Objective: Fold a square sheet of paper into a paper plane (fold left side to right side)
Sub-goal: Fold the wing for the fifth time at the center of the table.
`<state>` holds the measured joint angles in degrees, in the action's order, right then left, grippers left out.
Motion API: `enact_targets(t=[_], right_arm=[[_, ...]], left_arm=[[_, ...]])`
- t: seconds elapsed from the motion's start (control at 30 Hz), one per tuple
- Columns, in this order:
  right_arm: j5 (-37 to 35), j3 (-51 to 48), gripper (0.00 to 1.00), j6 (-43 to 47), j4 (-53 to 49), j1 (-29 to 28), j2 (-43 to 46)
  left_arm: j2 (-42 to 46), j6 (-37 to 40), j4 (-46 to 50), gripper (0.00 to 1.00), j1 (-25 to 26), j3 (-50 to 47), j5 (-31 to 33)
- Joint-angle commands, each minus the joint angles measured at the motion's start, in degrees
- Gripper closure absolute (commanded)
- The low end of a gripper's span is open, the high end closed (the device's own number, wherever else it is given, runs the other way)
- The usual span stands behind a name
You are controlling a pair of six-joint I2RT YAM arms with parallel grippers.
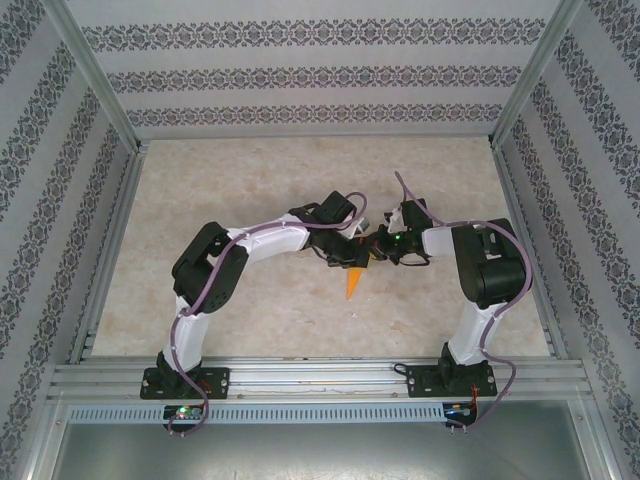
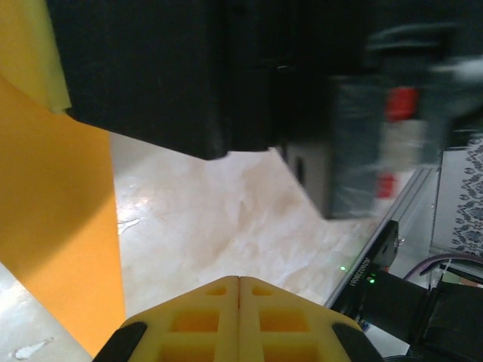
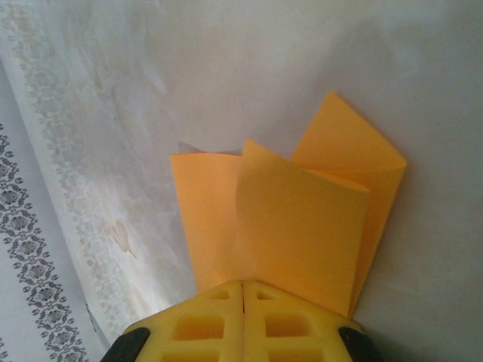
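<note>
The square sheet of paper [image 1: 353, 282] is bright orange and folded, tapering to a point that faces the near edge of the table. In the right wrist view the paper [image 3: 302, 226] fans out in layered flaps from the tips of my right gripper [image 3: 243, 283], which is shut on it. From above, the right gripper [image 1: 372, 245] meets the left gripper [image 1: 350, 258] mid-table, just over the paper's wide end. My left gripper [image 2: 239, 279] is shut with nothing between its yellow fingers. The paper [image 2: 60, 226] hangs to its left, and the right arm's black body [image 2: 189, 75] is close ahead.
The table [image 1: 250, 190] has a pale marbled top. Aluminium rails [image 1: 320, 380] run along the near edge and up both sides. Patterned walls [image 1: 320, 75] close in the back and the sides.
</note>
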<state>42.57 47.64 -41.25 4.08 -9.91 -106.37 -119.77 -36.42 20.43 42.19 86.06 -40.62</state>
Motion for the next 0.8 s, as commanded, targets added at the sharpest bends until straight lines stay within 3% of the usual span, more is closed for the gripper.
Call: enact_targets(t=[0.0, 0.77], right_arm=[[-4.68, -1.41, 1.0, 1.26, -6.23, -1.11, -2.57], [-6.71, -0.8, 1.0, 2.17, -8.58, -1.64, -3.23]], left_arm=[[-2.44, 1.36, 2.29, 0.94, -0.88, 1.54, -1.89], [-5.33, 3.24, 0.84, 0.94, -0.1, -5.72, 1.59]])
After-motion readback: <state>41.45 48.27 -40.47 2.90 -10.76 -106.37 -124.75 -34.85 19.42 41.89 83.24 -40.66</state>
